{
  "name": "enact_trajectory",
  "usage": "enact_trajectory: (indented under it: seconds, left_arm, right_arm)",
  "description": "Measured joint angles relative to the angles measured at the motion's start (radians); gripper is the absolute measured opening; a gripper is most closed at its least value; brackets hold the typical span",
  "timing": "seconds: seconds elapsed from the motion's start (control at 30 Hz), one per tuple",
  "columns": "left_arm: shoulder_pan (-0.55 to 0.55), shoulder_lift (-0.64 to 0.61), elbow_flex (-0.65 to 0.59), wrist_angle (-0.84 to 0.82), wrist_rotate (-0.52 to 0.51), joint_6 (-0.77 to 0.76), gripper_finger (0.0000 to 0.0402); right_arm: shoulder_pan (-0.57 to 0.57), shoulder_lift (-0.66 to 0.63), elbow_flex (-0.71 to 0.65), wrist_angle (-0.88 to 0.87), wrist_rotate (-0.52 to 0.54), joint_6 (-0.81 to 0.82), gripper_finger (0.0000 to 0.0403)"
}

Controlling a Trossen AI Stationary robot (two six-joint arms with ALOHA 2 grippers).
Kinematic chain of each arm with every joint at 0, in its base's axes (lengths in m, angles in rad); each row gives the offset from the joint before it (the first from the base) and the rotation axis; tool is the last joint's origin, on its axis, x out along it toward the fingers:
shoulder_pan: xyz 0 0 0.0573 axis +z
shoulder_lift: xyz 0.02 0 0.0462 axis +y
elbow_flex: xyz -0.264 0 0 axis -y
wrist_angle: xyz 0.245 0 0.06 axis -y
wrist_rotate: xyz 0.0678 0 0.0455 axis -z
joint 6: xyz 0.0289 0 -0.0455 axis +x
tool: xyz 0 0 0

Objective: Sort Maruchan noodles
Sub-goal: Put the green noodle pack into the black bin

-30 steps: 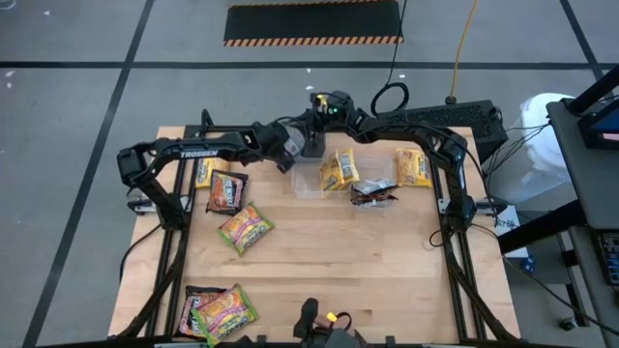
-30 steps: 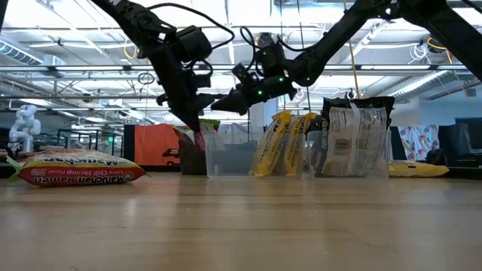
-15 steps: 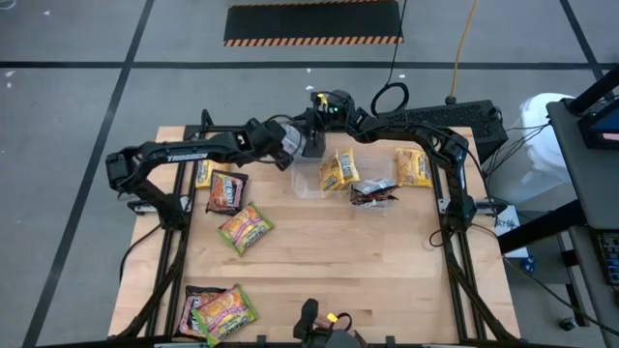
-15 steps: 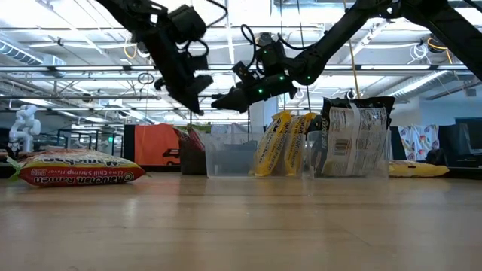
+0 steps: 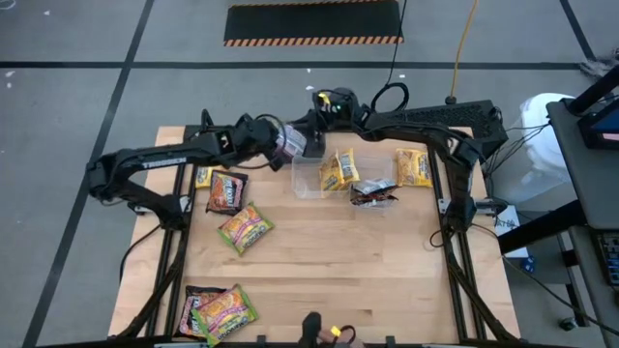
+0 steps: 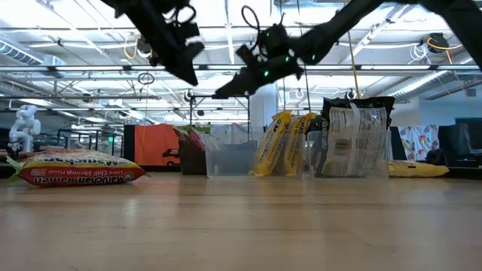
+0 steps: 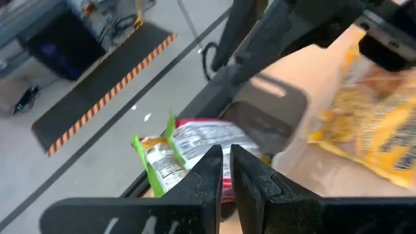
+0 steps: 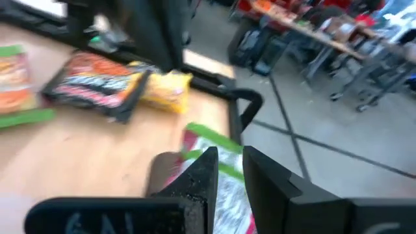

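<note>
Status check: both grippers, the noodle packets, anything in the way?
Left gripper shut and right gripper part open, both empty, raised over the far tub. Green-edged packets stand inside it. Loose packets on the table. Nothing blocking.

Glossy crinkly plastic packets (image 5: 245, 228) on matt wooden table (image 5: 319, 261).

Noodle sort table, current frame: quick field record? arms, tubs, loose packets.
left gripper: raised over the table's far edge, fingers shut, empty
right gripper: raised beside it, fingers part open, empty
clear tub: far centre of the table
yellow packets: standing upright inside that tub
dark packet: loose, left side
green-edged packet: loose, left of centre
near-left pile: several packets overlapping
</note>
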Motion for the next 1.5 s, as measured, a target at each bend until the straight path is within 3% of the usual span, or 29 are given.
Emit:
enact_trajectory:
  seconds: [0.23,0.4,0.67,1.07,1.5]
  left_arm:
    - [-0.119,-0.118,0.000,-0.207,0.013,-0.036,0.0037]
    - [-0.249,-0.201,0.000,-0.357,0.029,-0.136,0.0037]
    - [-0.510,-0.297,0.000,-0.497,0.141,-0.348,0.0037]
    - [-0.862,-0.300,0.000,-0.604,0.140,-0.694,0.0037]
    - [-1.062,-0.301,0.000,-0.599,-0.031,-0.892,0.0037]
  right_arm:
    - [0.081,-0.186,0.000,-0.380,0.004,-0.155,0.0068]
    - [0.197,-0.306,0.000,-0.589,0.160,-0.246,0.0068]
    - [0.458,-0.370,0.001,-0.703,0.351,-0.209,0.0068]
    - [0.730,-0.314,0.001,-0.648,0.492,-0.092,0.0068]
    - [0.748,-0.071,0.000,-0.349,0.500,-0.054,0.0068]
